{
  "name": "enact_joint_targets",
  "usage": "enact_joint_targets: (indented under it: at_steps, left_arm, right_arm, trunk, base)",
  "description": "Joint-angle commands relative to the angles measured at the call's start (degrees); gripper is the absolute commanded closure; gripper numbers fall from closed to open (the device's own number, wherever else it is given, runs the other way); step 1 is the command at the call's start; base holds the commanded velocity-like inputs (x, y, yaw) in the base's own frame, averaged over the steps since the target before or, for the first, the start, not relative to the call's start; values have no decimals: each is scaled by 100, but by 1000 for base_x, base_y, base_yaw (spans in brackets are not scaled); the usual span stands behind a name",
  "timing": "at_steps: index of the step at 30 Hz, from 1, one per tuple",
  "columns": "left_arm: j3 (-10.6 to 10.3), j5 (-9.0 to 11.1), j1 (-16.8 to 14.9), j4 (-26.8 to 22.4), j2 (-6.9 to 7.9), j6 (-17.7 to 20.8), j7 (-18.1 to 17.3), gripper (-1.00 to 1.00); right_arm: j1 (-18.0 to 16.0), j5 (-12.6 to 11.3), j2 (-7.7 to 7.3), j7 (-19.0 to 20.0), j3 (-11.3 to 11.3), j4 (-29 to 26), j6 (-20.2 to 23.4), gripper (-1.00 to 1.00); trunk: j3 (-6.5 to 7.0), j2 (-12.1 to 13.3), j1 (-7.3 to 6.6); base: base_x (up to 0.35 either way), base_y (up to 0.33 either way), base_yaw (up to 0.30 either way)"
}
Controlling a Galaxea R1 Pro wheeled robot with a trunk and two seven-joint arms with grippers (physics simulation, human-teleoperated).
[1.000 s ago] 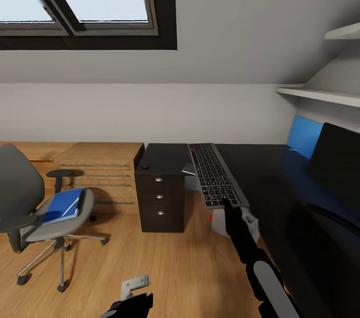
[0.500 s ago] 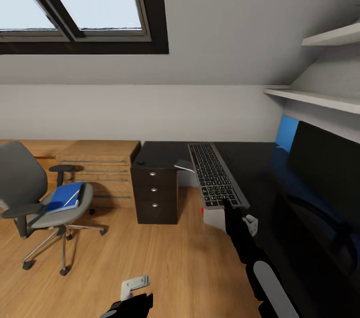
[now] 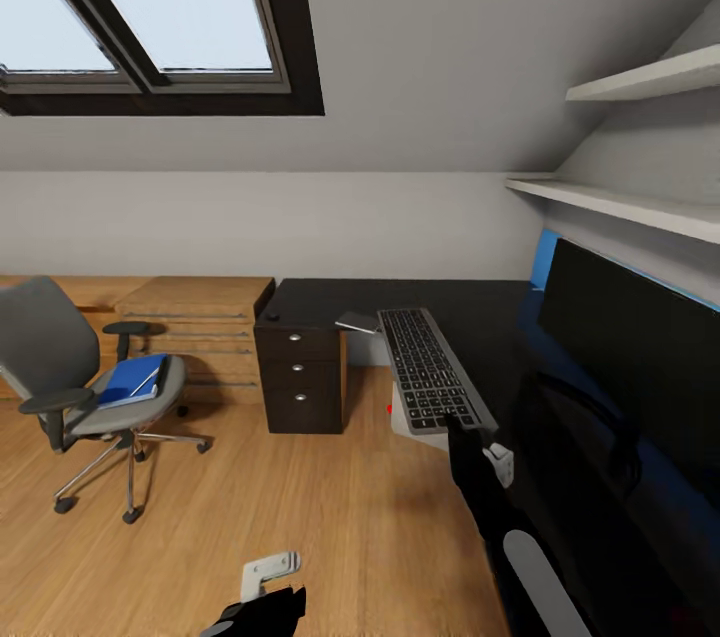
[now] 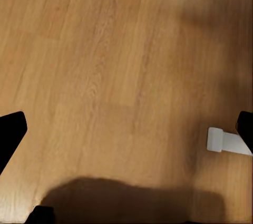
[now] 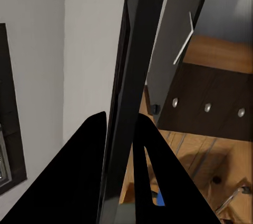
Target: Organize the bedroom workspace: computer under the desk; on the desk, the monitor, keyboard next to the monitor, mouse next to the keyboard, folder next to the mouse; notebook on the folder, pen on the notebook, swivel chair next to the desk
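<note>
Head view: the slim silver-framed dark-keyed keyboard point(image 3: 430, 369) is clamped at its near end by the right gripper point(image 3: 455, 422), above the glossy black desk point(image 3: 470, 307); the left gripper point(image 4: 126, 129) is spread wide at 7 o'clock.

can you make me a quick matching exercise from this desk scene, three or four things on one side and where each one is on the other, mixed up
Things:
1. keyboard
2. folder
3. monitor
4. mouse

Places:
a. lying on the seat of the swivel chair
b. standing on the desk below the wall shelves
c. held at its near end by the right claw, over the desk's front edge
d. on the desk top above the drawer unit

Pairs: 1-c, 2-a, 3-b, 4-d
</note>
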Motion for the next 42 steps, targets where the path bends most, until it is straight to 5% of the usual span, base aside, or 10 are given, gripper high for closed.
enact_joint_targets:
  at_steps: [1,21,31,42]
  left_arm:
    - [-6,61,-1,-12,0,14,52,-100]
    - [23,52,-1,-18,104,-21,60,-100]
    - [29,59,-1,-18,105,-21,57,-100]
    - [30,62,-1,-28,126,-41,47,-100]
  right_arm:
    - [-4,-65,-2,15,7,-1,-28,100]
    - [-4,-69,7,-17,-51,74,-47,100]
    - [-96,-64,-22,-14,-187,828,-25,100]
    - [-628,-57,-108,1,-314,1833,-46,100]
  trunk:
    - [-6,-6,-2]
    - [-6,-6,-2]
    - [-6,-6,-2]
    - [-6,-6,-2]
  base:
    - [-275,-204,0]
    - [-105,-188,0]
    - [0,-309,0]
    - [0,-146,0]
